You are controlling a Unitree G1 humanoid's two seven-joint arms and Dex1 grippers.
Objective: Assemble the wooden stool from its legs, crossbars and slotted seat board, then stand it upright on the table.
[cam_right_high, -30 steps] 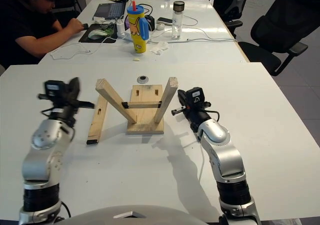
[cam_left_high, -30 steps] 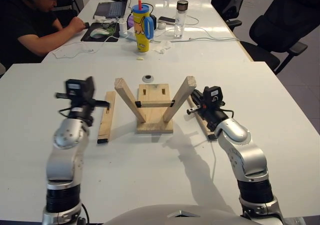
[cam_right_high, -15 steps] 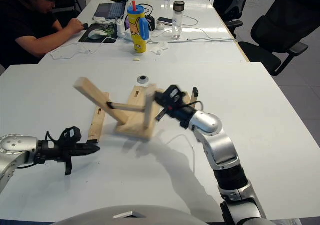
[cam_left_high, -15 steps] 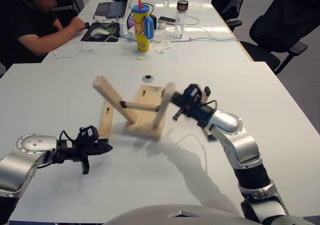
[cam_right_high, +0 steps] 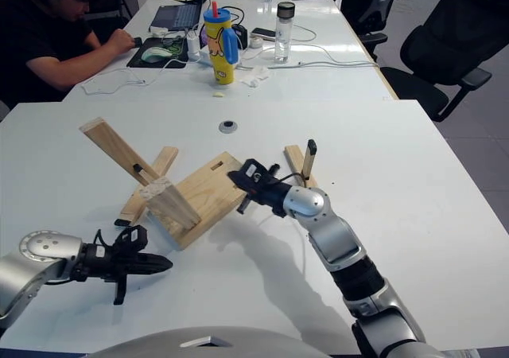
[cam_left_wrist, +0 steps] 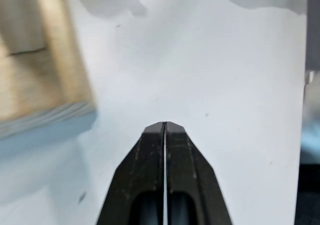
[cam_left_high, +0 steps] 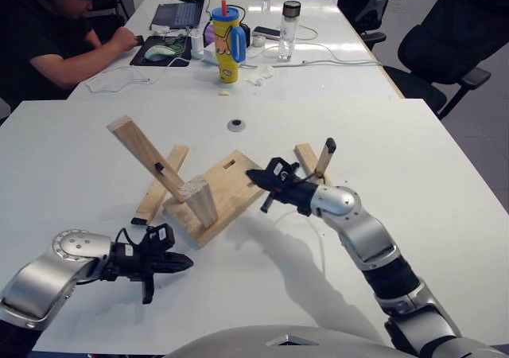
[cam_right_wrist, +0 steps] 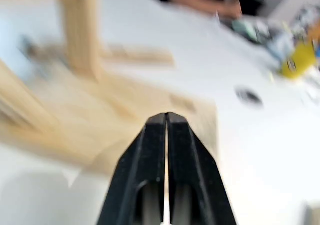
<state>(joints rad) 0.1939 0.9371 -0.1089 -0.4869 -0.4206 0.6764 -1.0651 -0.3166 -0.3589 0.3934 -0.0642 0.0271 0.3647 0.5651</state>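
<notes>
The slotted seat board (cam_left_high: pixel 229 189) lies skewed on the white table (cam_left_high: pixel 71 159) with two legs slotted into it. One leg (cam_left_high: pixel 143 155) leans far to the left. The other leg (cam_left_high: pixel 200 203) points toward me, and a thin crossbar (cam_left_high: pixel 163 169) joins them. A loose leg (cam_left_high: pixel 161 183) lies beside the board on the left. Another wooden piece (cam_left_high: pixel 305 157) lies to the right, with a black-tipped stick (cam_left_high: pixel 324 157) tilted up over it. My right gripper (cam_left_high: pixel 254 175) is shut, its tip at the board's right corner. My left gripper (cam_left_high: pixel 184 260) is shut, low over the table just in front of the board (cam_left_wrist: pixel 45 75).
A small dark round disc (cam_left_high: pixel 235 125) lies behind the stool parts. On the far table stand a yellow cup (cam_left_high: pixel 226 44), a bottle (cam_left_high: pixel 287 28) and a laptop (cam_left_high: pixel 176 14). Office chairs (cam_left_high: pixel 445 48) stand off the table's right side.
The board with its two legs has swung and slid left, its legs now leaning over. My right gripper followed it leftward. My left arm dropped from beside the loose leg to the table's front left.
</notes>
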